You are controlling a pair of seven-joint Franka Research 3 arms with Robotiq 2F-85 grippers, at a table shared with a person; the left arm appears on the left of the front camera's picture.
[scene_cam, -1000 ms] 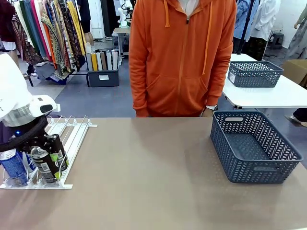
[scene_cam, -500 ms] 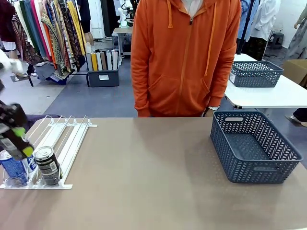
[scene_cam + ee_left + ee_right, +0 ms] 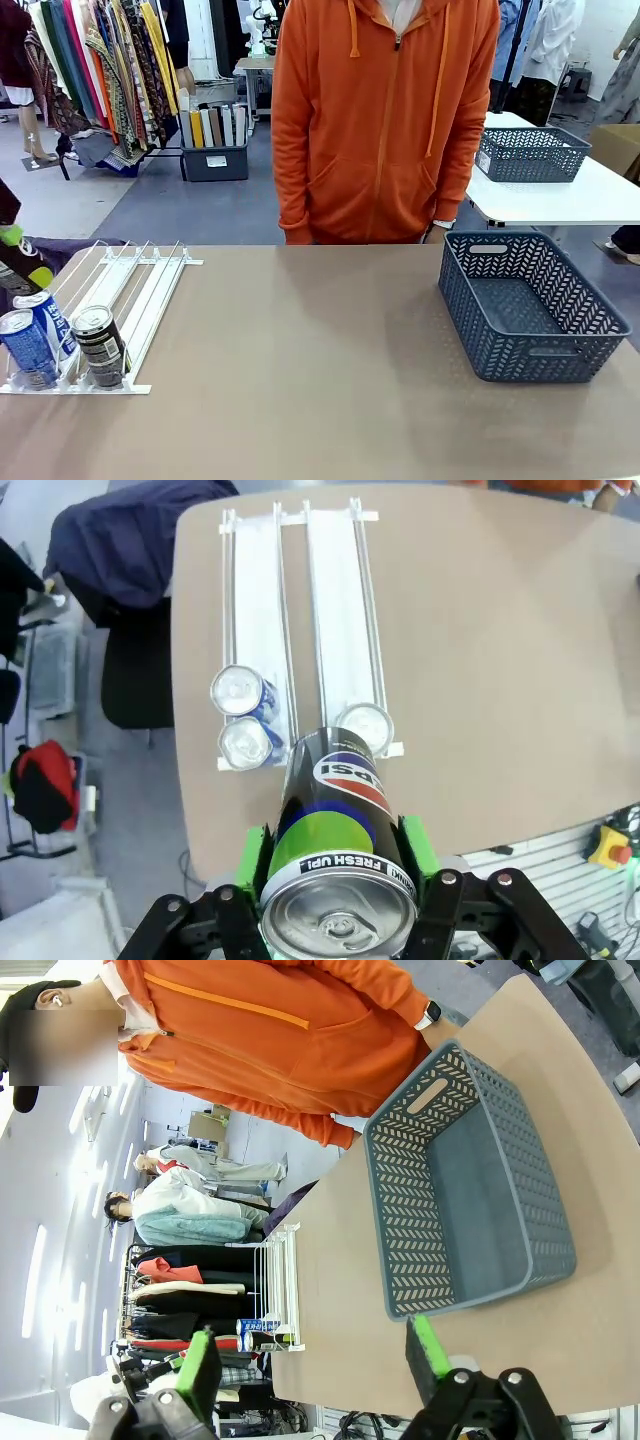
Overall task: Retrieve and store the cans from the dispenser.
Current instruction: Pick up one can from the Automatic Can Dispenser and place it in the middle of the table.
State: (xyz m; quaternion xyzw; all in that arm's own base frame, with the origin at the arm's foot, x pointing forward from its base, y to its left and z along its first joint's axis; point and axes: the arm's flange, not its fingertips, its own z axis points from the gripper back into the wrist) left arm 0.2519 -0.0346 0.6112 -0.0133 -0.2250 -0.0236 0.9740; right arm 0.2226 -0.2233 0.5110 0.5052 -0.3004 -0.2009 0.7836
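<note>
**Front view:** The left end effector (image 3: 25, 257) is poking in at the desk's (image 3: 300, 370) left edge, above the dispenser (image 3: 150, 290). It is cropped too tightly here to tell what it is gripping. Two blue cans (image 3: 28, 347) and a dark can (image 3: 98, 346) are standing at the dispenser's near lip. A person (image 3: 385, 120) in an orange hoodie is standing at the far side. A grey lattice basket (image 3: 530, 300) is sitting on the right, well apart from the rack.

**Left wrist view:** The left end effector (image 3: 333, 852) is clamping a Pepsi can (image 3: 335, 800) between its green pads (image 3: 250, 855), with the jaws drawn in to the can's width. The arm is hanging high over the desk (image 3: 480, 630), pointing down. Below it, three cans are waiting at the near end of the dispenser (image 3: 340, 630).

**Right wrist view:** The right end effector (image 3: 315, 1355) is hanging wide open and gripping nothing, over the desk's (image 3: 560, 1330) near right. The basket (image 3: 470, 1190) is lying just ahead, and the dispenser (image 3: 280, 1280) is sitting beyond it, to the left.
</note>
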